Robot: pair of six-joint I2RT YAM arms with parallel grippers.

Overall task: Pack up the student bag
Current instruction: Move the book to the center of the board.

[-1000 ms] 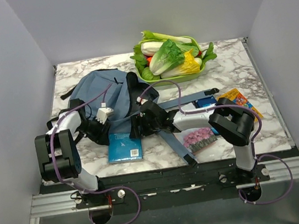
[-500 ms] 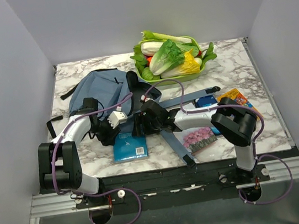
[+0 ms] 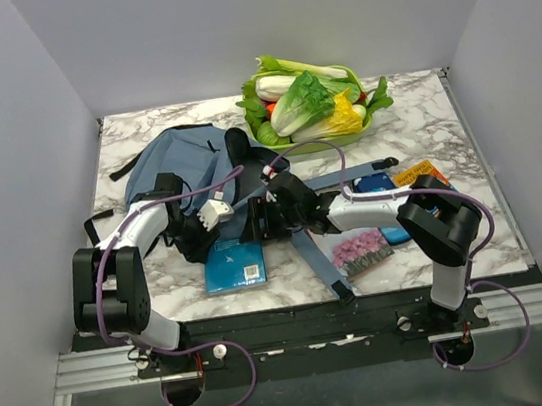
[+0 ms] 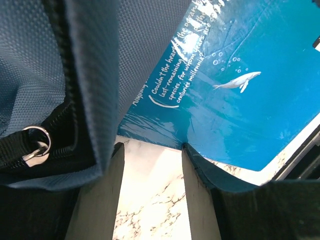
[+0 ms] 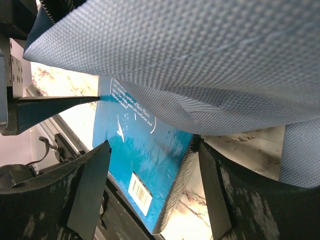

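The grey-blue student bag (image 3: 183, 165) lies at the back left, its open edge toward the front. A teal whale book (image 3: 236, 264) lies flat with its far end under the bag's lip. My left gripper (image 3: 205, 238) is open at the book's left far corner; in the left wrist view (image 4: 150, 150) bare marble shows between the fingers, with bag fabric (image 4: 35, 65) draped over the left one and the book (image 4: 240, 85) just ahead. My right gripper (image 3: 259, 223) is open; in the right wrist view (image 5: 152, 160) its fingers straddle the book (image 5: 135, 150) under the bag fabric (image 5: 200, 65).
A green basket of vegetables (image 3: 308, 107) stands at the back. Two bag straps (image 3: 322, 264) run toward the front and right. A flower-cover book (image 3: 361, 251), an orange book (image 3: 429, 176) and a blue pencil case (image 3: 380, 188) lie right of centre.
My left gripper has moved right to the book's corner. My right arm has risen slightly, and the book has slid slightly right, its far end now under the bag's lip.
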